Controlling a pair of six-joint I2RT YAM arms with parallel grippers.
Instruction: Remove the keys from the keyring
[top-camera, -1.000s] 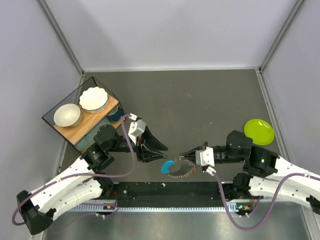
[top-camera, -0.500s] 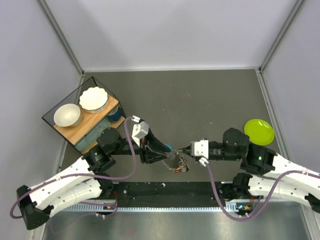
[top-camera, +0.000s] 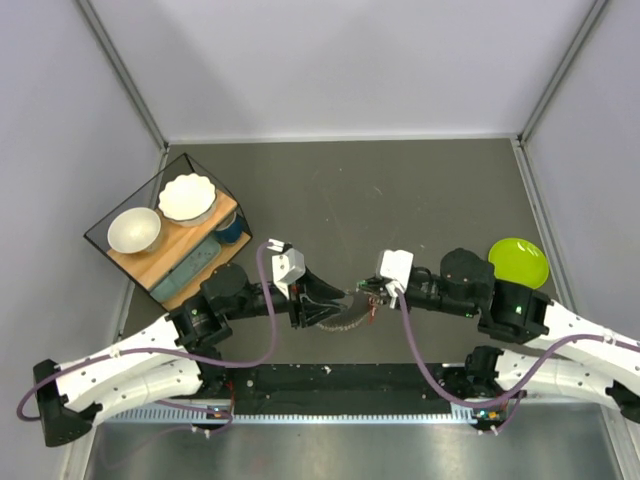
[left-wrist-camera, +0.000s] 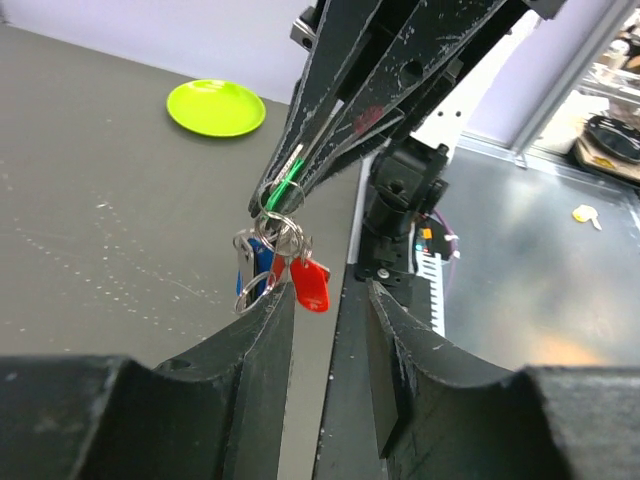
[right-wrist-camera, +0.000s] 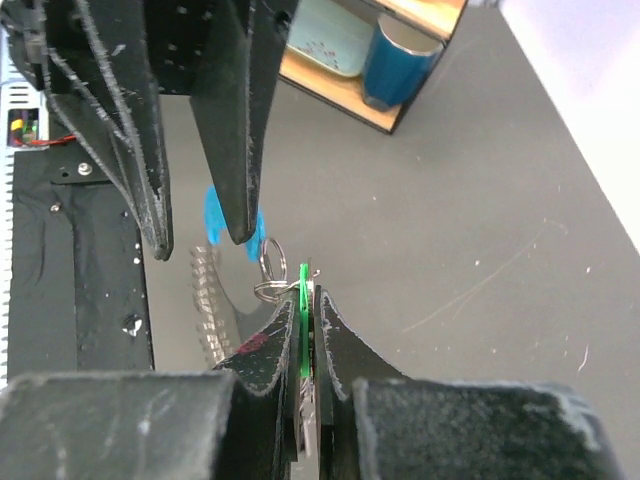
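1. Your right arm comes in from the near right corner, with its forearm stretched low and leftwards along the near edge of the worktop (top-camera: 420, 190) and its wrist about level.
2. The right fingers (right-wrist-camera: 262, 352) are pressed together, pinching the green tag (right-wrist-camera: 303, 292) edge-on at the very tips.
3. The keys (left-wrist-camera: 268, 268) hang under that pinch, off the worktop, about midway along the near edge.
   - The red tag (left-wrist-camera: 310, 285) and blue tag (left-wrist-camera: 257, 276) dangle side by side.
   - The cyan tag (right-wrist-camera: 214, 222) sits behind the left arm's tips.
   - The silver blades are blurred in the right wrist view.
4. The keyring (right-wrist-camera: 268, 289) is just above the right fingertips in the right wrist view. It shows as thin loops linked together, and you can't tell which loop carries which key.
5. Your left arm comes in from the near left corner with its elbow bent and its wrist pointing right, so it is nose to nose with the right arm.
6. The left fingers (left-wrist-camera: 250, 350) are spread.
   - They hold nothing and their tips sit just beside the bunch.
   - From the left wrist view the keys line up with the gap, beyond the tips.
   - You can't tell whether they touch.
7. The lime-green plate (top-camera: 518, 262) lies near the right edge, just beyond the right arm.
8. The shelf box (top-camera: 150, 262) holding two white bowls (top-camera: 134, 229) sits at the left edge.
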